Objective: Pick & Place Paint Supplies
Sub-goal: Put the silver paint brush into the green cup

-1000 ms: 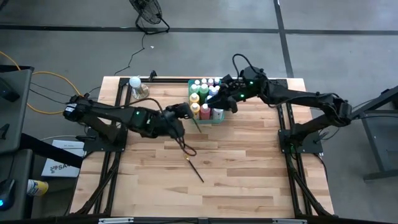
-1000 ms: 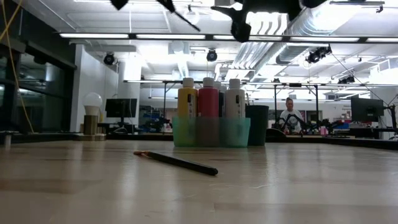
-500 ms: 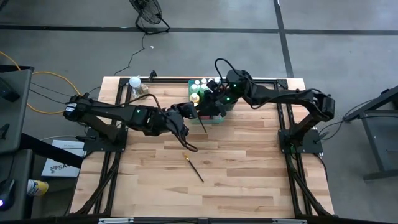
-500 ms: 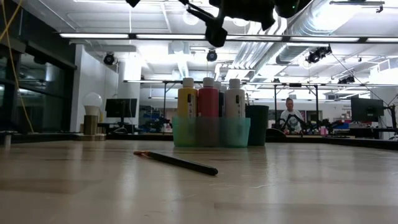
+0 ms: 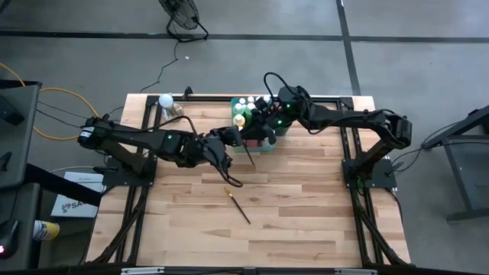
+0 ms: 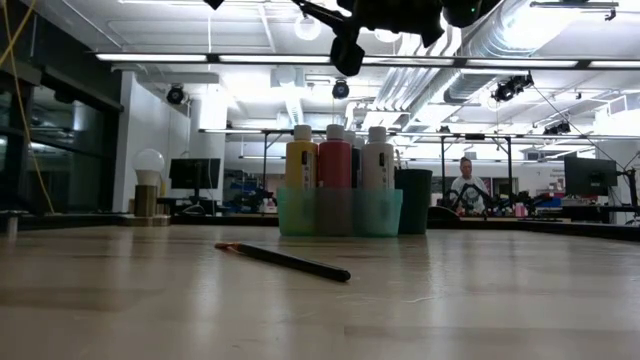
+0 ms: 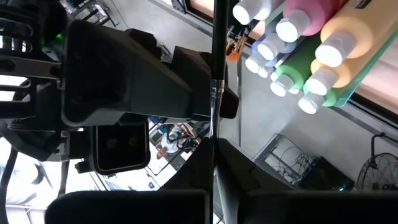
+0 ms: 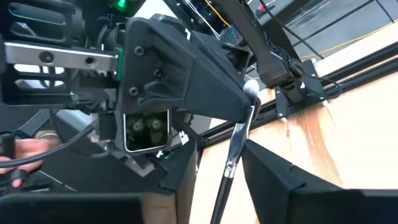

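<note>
A thin paintbrush (image 7: pixel 213 56) hangs in the air just in front of the teal tray (image 5: pixel 263 147) of white-capped paint bottles (image 5: pixel 240 120). My left gripper (image 5: pixel 234 140) is shut on it. My right gripper (image 5: pixel 252 137) reaches in over the tray, level. Its open fingers stand on either side of the brush's dark handle (image 8: pixel 222 186), with a gap showing. A second paintbrush (image 5: pixel 238 206) lies flat on the wooden table, nearer the front. My left gripper pinches the paintbrush between its two fingers at the light metal end (image 7: pixel 213 177). The brush is clear of the table. Its dark handle runs on out past the fingertips toward my right gripper. The wrist view looks along the fingers, so the depth of the hold does not show.
A clear object with a white ball top (image 5: pixel 166 102) stands at the table's far left. A dark cup (image 6: pixel 413 200) stands beside the tray. Bare wood spreads across the near half around the lying brush. A person (image 6: pixel 465 182) sits far behind the table.
My right gripper has swung toward the table's left and slightly down, from over the tray's right side to my left gripper, and has stayed there for the last half second. The held brush has tipped a little with the left wrist.
</note>
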`<move>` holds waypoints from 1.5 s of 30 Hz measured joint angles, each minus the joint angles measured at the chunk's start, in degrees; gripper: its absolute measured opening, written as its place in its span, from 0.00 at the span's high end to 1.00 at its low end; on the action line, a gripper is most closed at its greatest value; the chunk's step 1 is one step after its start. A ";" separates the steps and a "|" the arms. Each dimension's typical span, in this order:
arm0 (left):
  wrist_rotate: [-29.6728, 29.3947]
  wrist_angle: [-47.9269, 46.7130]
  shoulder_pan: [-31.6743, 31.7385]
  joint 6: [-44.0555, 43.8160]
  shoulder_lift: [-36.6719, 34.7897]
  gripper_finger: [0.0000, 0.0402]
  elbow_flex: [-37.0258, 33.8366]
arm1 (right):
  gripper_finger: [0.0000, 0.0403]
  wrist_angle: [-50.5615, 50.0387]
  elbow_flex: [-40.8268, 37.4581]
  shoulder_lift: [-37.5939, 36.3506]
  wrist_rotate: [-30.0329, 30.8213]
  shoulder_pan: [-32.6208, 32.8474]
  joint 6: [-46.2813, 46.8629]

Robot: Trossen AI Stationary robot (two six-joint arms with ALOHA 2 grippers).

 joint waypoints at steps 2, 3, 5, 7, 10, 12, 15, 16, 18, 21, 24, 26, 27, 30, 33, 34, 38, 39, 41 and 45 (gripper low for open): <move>-0.01 0.51 0.02 0.02 0.00 1.00 0.00 | 0.73 -0.08 0.00 0.01 0.76 0.09 -0.08; -0.03 1.12 0.05 0.03 0.00 1.00 0.00 | 0.73 -0.09 0.00 -0.01 1.08 0.09 -0.10; 0.01 2.28 0.07 0.04 0.00 1.00 0.00 | 0.75 -0.03 0.00 -0.01 1.29 0.14 -0.17; 0.01 2.53 0.07 0.07 0.00 1.00 0.00 | 0.76 0.01 0.00 -0.01 1.32 0.14 -0.91; 0.01 2.50 0.07 0.02 0.00 1.00 0.00 | 0.82 -0.04 0.00 -0.01 1.26 0.01 -1.56; 0.01 2.64 0.04 0.05 0.00 1.00 0.00 | 0.90 -0.17 0.00 -0.01 1.18 -0.01 -1.57; -0.04 2.49 -0.07 0.22 0.00 1.00 0.00 | 0.96 -0.39 -0.04 -0.01 1.15 -0.08 -1.54; -0.03 2.51 -0.07 0.21 0.00 1.00 0.00 | 0.96 -0.37 -0.07 -0.01 1.17 -0.06 -1.44; 0.00 2.51 -0.09 0.17 0.00 0.99 0.00 | 0.96 -0.34 -0.07 -0.01 1.03 -0.04 -1.21; 0.01 2.91 -0.07 -1.16 0.00 0.95 0.00 | 0.96 -0.30 -0.07 -0.01 1.02 -0.02 -1.23; 0.10 4.49 -0.05 -5.07 0.00 0.87 -0.02 | 0.96 -1.15 -0.02 -0.05 0.87 0.05 -1.28; -0.28 5.69 -0.04 -7.31 -0.28 0.80 -0.04 | 0.96 -2.50 0.00 -0.15 1.08 0.07 -1.71; -0.59 5.89 -0.04 -8.28 -0.51 0.76 -0.04 | 0.97 -3.12 0.02 -0.17 1.60 0.09 -2.10; -4.11 6.43 -0.04 -13.44 -1.53 0.66 -0.04 | 0.97 -6.30 0.00 -0.93 4.87 -0.08 -3.90; -9.81 5.67 -0.04 -21.02 -2.48 0.59 -0.04 | 0.97 -11.15 -0.02 -3.45 10.45 -1.25 -7.18; -11.02 4.65 -0.04 -23.70 -2.96 0.58 -0.04 | 0.97 -12.94 0.00 -4.59 12.87 -1.66 -8.65; -12.07 0.35 -0.02 -35.54 -4.97 0.55 -0.04 | 0.97 -20.83 0.00 -9.20 23.64 -3.76 -14.57; -12.05 -0.59 -0.04 -38.76 -5.28 0.54 -0.04 | 0.97 -22.38 0.00 -10.29 27.10 -4.13 -16.25; -11.93 -2.84 -0.04 -45.46 -5.71 0.54 -0.04 | 0.97 -25.74 0.00 -12.91 34.81 -5.05 -19.41; -11.77 -6.56 -0.02 -58.00 -5.79 0.54 -0.02 | 0.97 -29.13 -0.10 -15.84 47.92 -6.59 -23.96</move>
